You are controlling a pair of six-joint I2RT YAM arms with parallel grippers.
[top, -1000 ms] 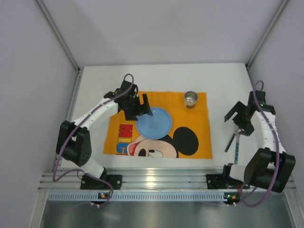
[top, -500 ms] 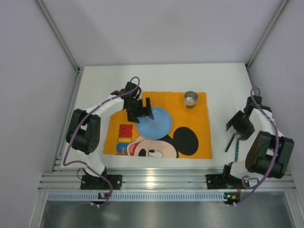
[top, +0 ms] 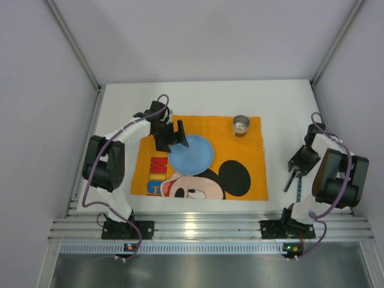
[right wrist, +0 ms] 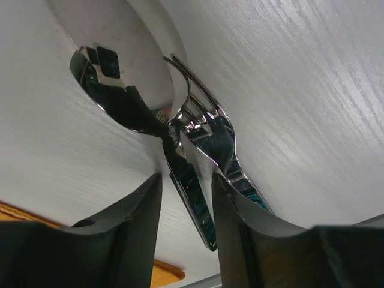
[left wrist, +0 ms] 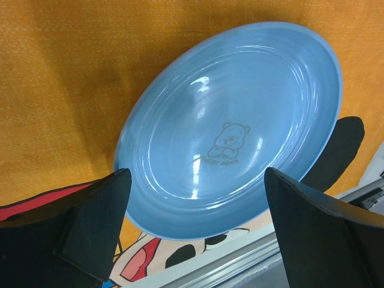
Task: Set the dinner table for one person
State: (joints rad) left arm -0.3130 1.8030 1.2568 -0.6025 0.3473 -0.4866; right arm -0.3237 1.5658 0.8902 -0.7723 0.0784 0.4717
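A blue plate (top: 192,155) (left wrist: 234,126) lies on the orange cartoon-mouse placemat (top: 252,174) on the white dinner table (top: 120,120). My left gripper (top: 174,138) (left wrist: 198,201) hangs wide open at the plate's far-left rim and holds nothing. A steel cup (top: 241,125) stands on the placemat's far right corner. A spoon (right wrist: 129,72) and a fork (right wrist: 210,129) lie side by side on the table (right wrist: 300,90) to the right of the placemat. My right gripper (top: 299,164) (right wrist: 186,180) is low over them. Its jaws straddle the spoon's handle, narrow, with a gap still showing on the left.
Grey walls close in the table on the left, right and back. The aluminium rail (top: 204,225) with both arm bases runs along the near edge. The cutlery (top: 294,180) lies close to the right arm's base.
My right gripper has dropped onto the cutlery and its jaws have narrowed from wide to close around the spoon's handle. The left arm has drawn slightly left, still open.
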